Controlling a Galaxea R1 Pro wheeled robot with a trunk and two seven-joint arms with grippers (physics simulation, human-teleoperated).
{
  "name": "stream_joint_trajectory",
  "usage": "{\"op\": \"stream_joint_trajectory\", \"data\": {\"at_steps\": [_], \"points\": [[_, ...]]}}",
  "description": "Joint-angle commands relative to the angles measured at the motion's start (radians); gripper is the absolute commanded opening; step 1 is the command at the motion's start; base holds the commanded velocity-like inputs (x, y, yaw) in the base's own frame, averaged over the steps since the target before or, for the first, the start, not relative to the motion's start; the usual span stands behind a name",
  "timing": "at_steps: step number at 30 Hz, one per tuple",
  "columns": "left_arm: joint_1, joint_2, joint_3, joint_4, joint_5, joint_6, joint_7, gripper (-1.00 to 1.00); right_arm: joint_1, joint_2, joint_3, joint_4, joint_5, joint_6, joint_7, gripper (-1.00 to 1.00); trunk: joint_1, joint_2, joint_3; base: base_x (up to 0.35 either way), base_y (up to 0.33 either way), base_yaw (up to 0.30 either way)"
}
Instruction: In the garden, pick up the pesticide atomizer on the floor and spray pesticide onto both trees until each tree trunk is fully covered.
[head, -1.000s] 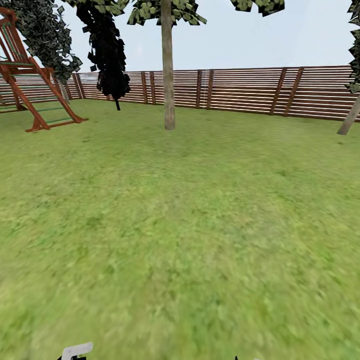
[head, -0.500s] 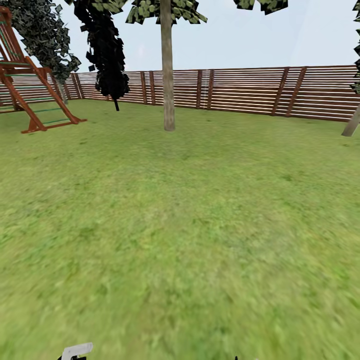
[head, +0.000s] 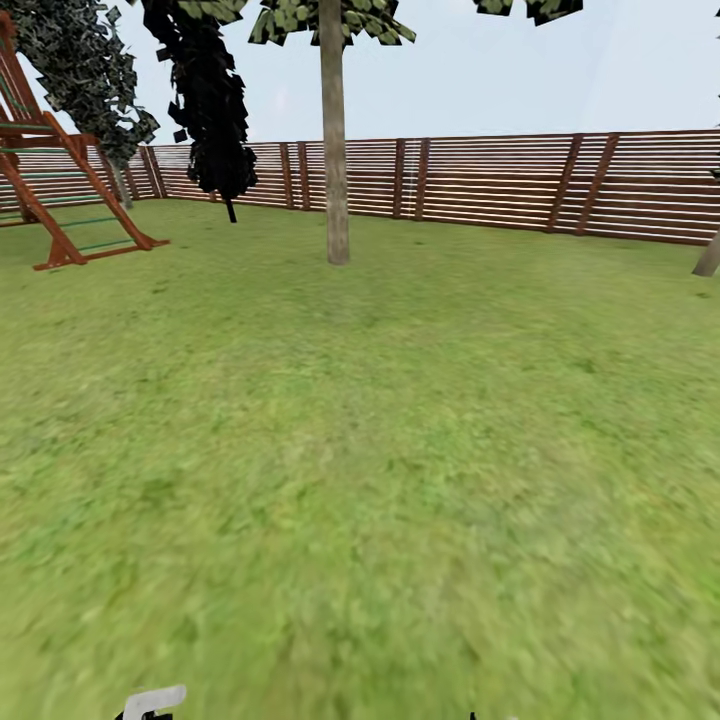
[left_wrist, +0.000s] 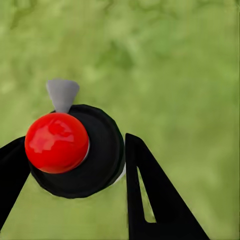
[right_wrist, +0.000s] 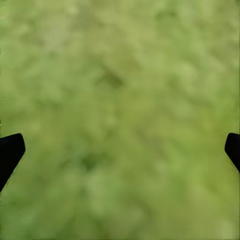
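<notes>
Between left gripper (left_wrist: 70, 165) jaws, pesticide atomizer (left_wrist: 75, 152) clamped, right gripper (right_wrist: 120, 150) spread empty; slippage risk en route to tree trunk (head: 335, 150).

Ahead: open grass (head: 400, 450) up to the tree trunk (head: 336, 150).
Left: wooden play frame (head: 60, 190) and dark shrub (head: 212, 110), well apart from the trunk.
Back: slatted fence (head: 500, 185) closes the lawn.
Right edge: second trunk (head: 708, 258).
</notes>
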Motion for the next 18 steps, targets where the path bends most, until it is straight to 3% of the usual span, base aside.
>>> {"op": "stream_joint_trajectory", "data": {"at_steps": [1, 18], "points": [[0.0, 0.0, 0.0, 0.0, 0.0, 0.0, 0.0, -1.0, 0.0, 0.0, 0.0, 0.0, 0.0, 0.0, 0.0, 1.0, 0.0, 0.0, 0.0, 0.339, 0.0, 0.0], [0.0, 0.0, 0.0, 0.0, 0.0, 0.0, 0.0, -1.0, 0.0, 0.0, 0.0, 0.0, 0.0, 0.0, 0.0, 1.0, 0.0, 0.0, 0.0, 0.339, 0.0, 0.0]]}}
